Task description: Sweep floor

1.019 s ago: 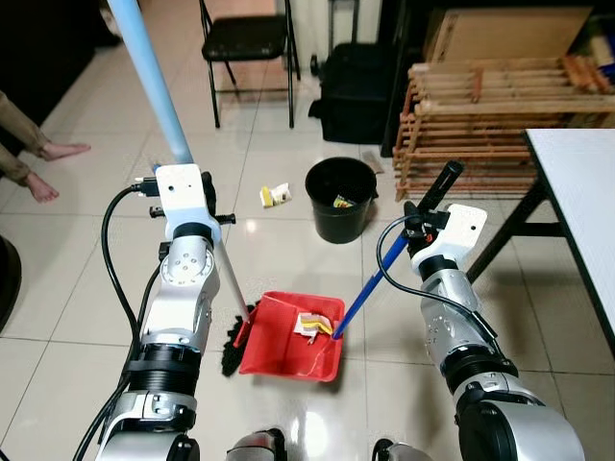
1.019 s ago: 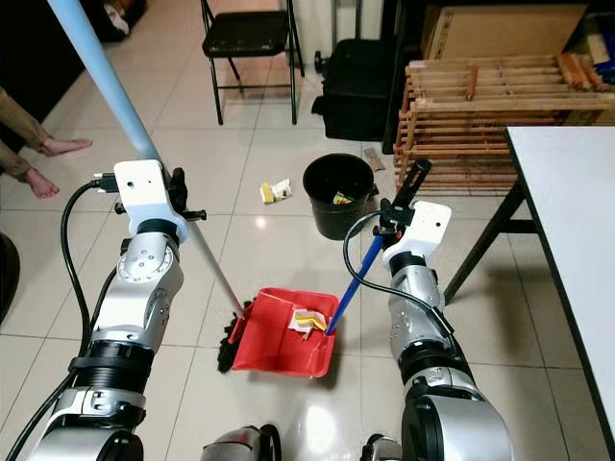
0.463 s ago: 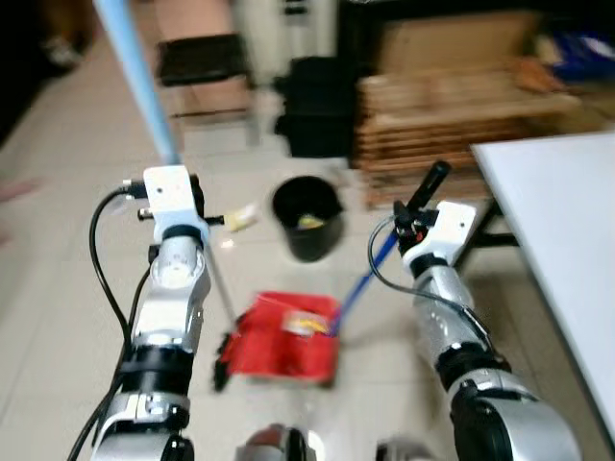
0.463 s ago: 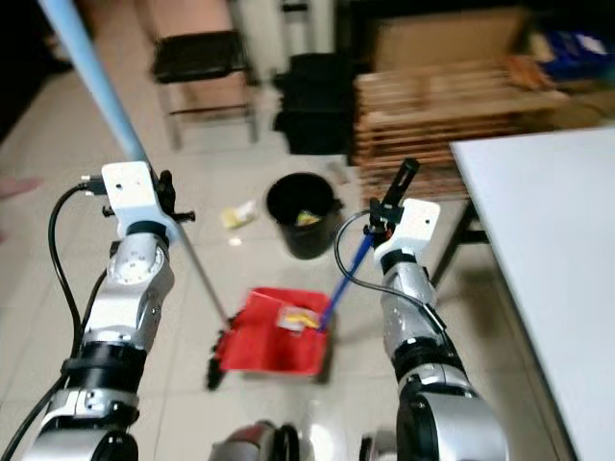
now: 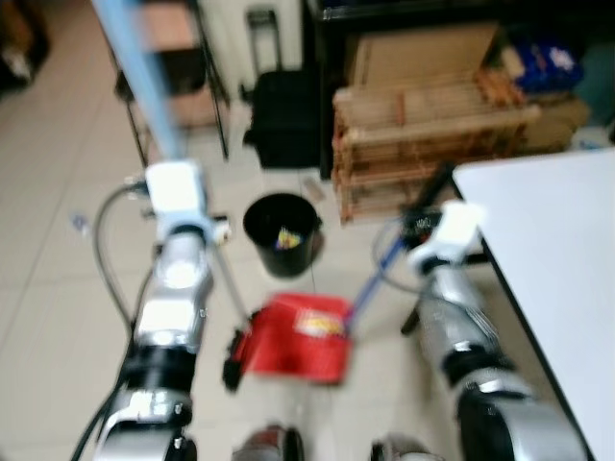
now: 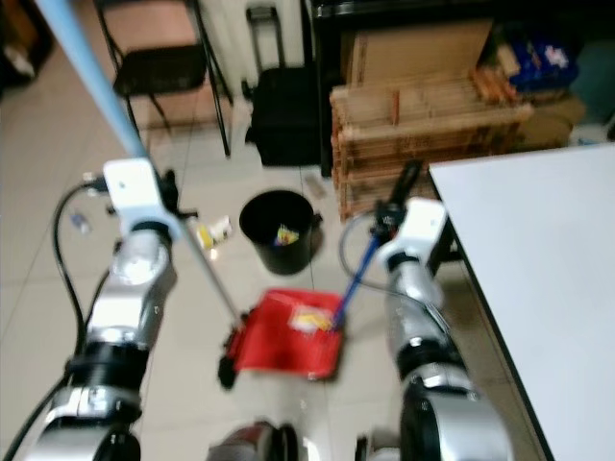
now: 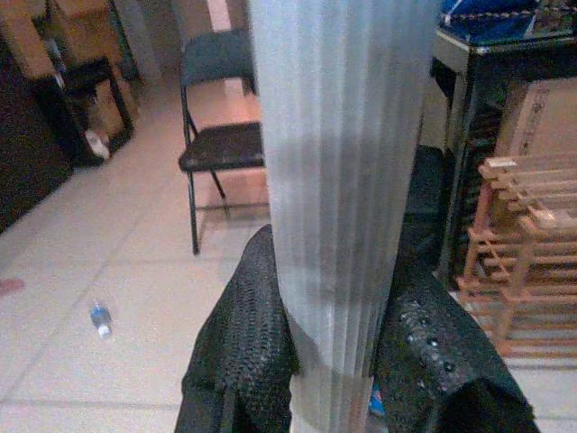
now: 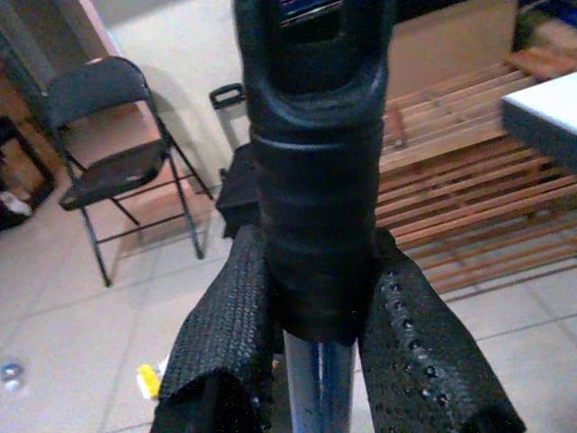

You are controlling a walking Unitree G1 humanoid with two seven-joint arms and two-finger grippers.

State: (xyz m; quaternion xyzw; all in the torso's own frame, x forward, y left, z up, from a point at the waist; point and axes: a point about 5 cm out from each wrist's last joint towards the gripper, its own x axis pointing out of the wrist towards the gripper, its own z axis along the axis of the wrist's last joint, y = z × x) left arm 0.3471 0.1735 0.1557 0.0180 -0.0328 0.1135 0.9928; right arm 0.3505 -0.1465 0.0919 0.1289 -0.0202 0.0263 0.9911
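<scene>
Your right pincer [image 8: 306,361] is clenched on the dustpan handle [image 8: 311,189], left pincer [image 7: 334,361] clamped round the broom pole [image 7: 338,180]. The red dustpan [image 6: 288,331] sits loaded on the floor; the black bin [image 6: 277,229] lies just ahead, left arm nearer. The left wrist view picks out a bottle [image 7: 100,317] on the tiles

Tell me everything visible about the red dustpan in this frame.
The red dustpan looks like plastic and sits low at the floor between the robot's arms, just nearer than the black bucket. Some pale and yellow litter lies in its tray. A blue stick handle rises from its right edge to a black grip, where the right hand is closed on it. The broom's dark head is beside its left edge. Blur hides finer detail.
</scene>
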